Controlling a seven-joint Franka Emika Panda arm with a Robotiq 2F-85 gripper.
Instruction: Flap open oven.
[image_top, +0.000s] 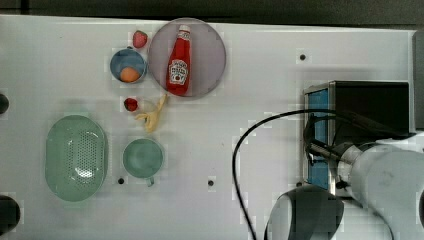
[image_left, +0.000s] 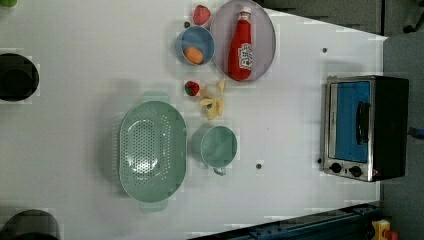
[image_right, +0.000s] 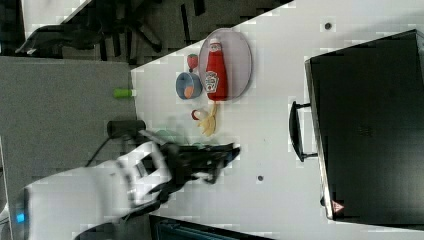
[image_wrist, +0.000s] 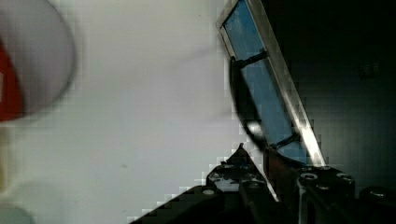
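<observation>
- The oven (image_left: 367, 127) sits on the white table (image_left: 75, 75) at the left view's right edge. Its door is shut.
- The door is blue-tinted glass in a silver frame, with a dark bar handle (image_left: 362, 122) across it. Two black knobs (image_left: 345, 170) sit at one end of the front.
- The gripper (image_right: 222, 155) hangs above the table in the right view, well apart from the handle (image_right: 296, 131). It points almost straight down.
- The fingers stand a narrow gap apart. Nothing is held between them.
- In the wrist view, the glass door (image_wrist: 261, 88) and its handle (image_wrist: 243, 107) lie ahead of the gripper body; the dark fingertips show low in the picture.
- In the top view, the white arm (image_top: 380, 185) and a black cable (image_top: 250, 145) cover part of the oven front (image_top: 320, 130).
- A ketchup bottle (image_left: 241, 47) lies on a grey plate (image_left: 267, 35).
- Beside the plate, a blue bowl (image_left: 192, 37) holds an orange ball (image_left: 193, 55).
- A banana (image_left: 214, 102) lies just beside a strawberry (image_left: 191, 88).
- A green colander (image_left: 150, 150) and a green cup (image_left: 217, 146) sit side by side.
</observation>
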